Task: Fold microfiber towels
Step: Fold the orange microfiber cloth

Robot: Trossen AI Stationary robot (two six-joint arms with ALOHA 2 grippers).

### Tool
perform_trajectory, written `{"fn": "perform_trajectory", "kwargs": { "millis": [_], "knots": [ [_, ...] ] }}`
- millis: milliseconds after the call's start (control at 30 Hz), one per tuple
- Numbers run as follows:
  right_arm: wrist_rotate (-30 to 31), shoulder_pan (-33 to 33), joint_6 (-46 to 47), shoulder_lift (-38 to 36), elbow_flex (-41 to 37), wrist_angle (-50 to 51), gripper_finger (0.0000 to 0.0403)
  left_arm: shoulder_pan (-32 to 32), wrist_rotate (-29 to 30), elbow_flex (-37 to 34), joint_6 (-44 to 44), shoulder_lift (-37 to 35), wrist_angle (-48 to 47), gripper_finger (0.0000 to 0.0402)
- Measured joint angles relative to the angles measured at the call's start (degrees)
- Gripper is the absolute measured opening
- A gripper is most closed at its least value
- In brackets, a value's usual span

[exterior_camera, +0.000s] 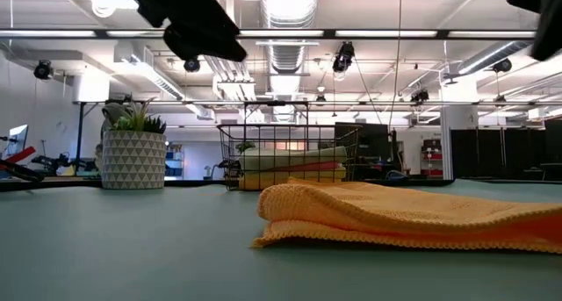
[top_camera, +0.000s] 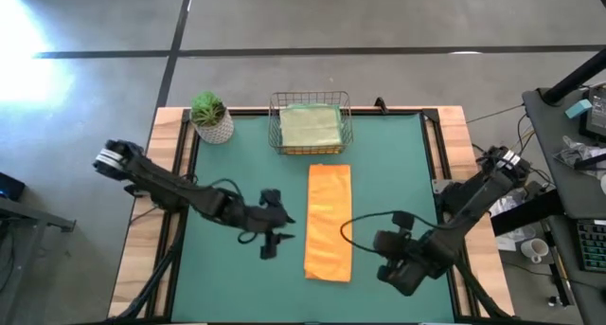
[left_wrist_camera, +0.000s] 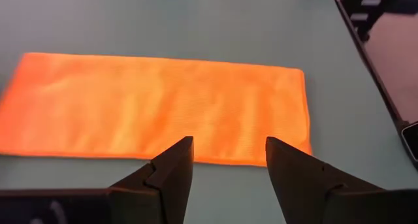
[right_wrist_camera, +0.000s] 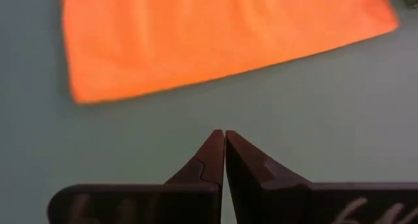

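An orange microfiber towel lies folded into a long strip on the green mat, its long side running from near to far; it also shows in the left wrist view, the right wrist view and the low view. My left gripper hovers open to the towel's left, clear of it. My right gripper is shut, off the towel's near right corner, touching nothing. Folded towels, a pale green one on top, lie in the wire basket.
A small potted plant stands at the mat's far left corner. The wire basket sits at the far edge, just beyond the orange towel. Bare green mat lies left and right of the towel. Black frame rails border the mat.
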State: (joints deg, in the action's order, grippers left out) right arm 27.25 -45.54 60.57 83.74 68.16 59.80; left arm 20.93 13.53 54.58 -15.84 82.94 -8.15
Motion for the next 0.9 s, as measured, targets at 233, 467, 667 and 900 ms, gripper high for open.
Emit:
{"fn": "perform_trajectory", "kwargs": {
  "millis": [233, 467, 667, 900],
  "knots": [
    [-0.2, -5.2, -1.2, -2.3, -7.6, -11.5, 0.0009, 3.7, 0.0, 7.9, -0.2, 11.0, 0.0, 0.0176],
    [-0.7, -5.6, -6.1, -2.3, -12.4, -23.0, 0.0009, 6.2, -0.1, 13.4, -0.3, 19.0, 0.0, 0.0176],
    [-0.8, -4.2, -10.9, -2.3, -13.8, -31.0, 0.0025, 6.8, -3.2, 14.7, -0.4, 21.9, 0.1, 0.0176],
    [-2.3, -0.6, -18.8, -2.2, -14.6, -33.0, 0.0089, 6.8, -3.2, 14.3, -0.1, 21.9, -0.3, 0.0176]
  ]
}}
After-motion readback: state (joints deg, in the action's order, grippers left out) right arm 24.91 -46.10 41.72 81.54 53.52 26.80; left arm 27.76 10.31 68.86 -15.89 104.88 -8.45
